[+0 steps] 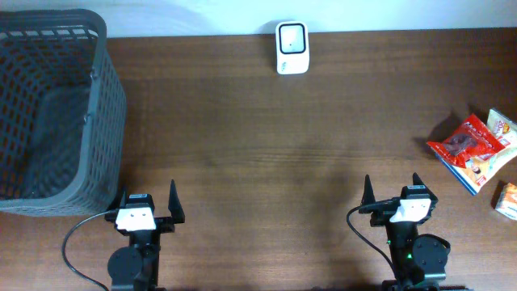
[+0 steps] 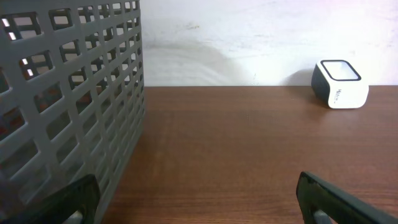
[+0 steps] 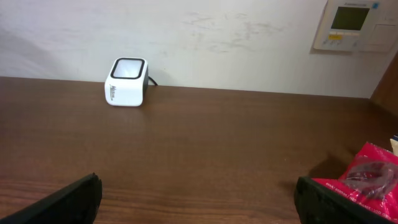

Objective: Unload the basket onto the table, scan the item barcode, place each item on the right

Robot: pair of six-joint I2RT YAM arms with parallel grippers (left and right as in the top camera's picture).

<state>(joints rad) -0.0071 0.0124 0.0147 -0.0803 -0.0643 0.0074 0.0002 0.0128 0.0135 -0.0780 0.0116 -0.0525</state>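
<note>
Lower left of the frame: left tool, fingers spread wide, pinching nothing. Lower right: right tool, likewise spread and empty. Close by the left tool, filling the upper left: grey mesh basket. Top centre of the desk: white scanner. Right edge, well apart from both tools: red snack packet among other packets.

The left gripper and the right gripper each had two pointy black fingers and a white block. A thin black cable curled out. The right arm had a tiny green light.
</note>
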